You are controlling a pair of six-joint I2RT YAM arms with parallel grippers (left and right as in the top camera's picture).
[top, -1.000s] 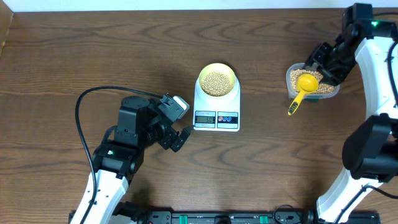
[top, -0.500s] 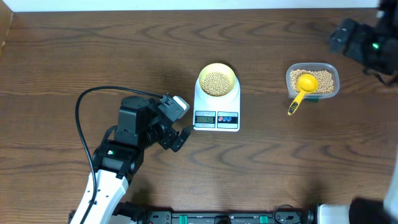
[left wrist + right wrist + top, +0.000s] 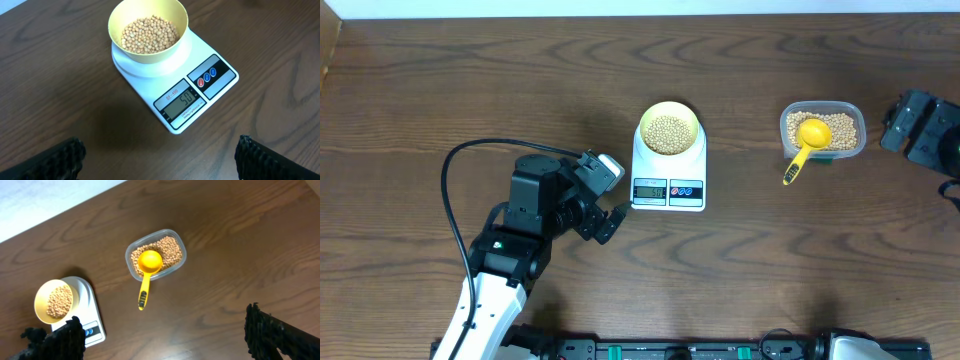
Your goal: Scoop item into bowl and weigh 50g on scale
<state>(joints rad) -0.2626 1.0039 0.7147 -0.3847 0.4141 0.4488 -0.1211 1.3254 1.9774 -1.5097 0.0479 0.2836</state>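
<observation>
The pale-yellow bowl (image 3: 668, 130) holds a heap of tan beans (image 3: 150, 34) and stands on the white scale (image 3: 669, 188). In the left wrist view the scale's display (image 3: 180, 99) reads 50. My left gripper (image 3: 618, 196) hovers open just left of the scale, with bare table between its fingers (image 3: 55, 160). My right gripper (image 3: 908, 122) is at the table's right edge, open and empty, well apart from everything. In the right wrist view its fingers (image 3: 280, 337) frame bare wood, with the bowl (image 3: 54, 301) and scale (image 3: 92, 325) at lower left.
A clear plastic tub (image 3: 823, 130) of beans sits right of the scale. A yellow long-handled scoop (image 3: 805, 145) rests in it, the handle sticking out over the near rim. The left arm's cable (image 3: 460, 160) loops over the table at left.
My right arm has pulled away from the tub to the table's right edge, its jaws opening and the scoop left in the tub. The left arm, bowl and scale have not moved.
</observation>
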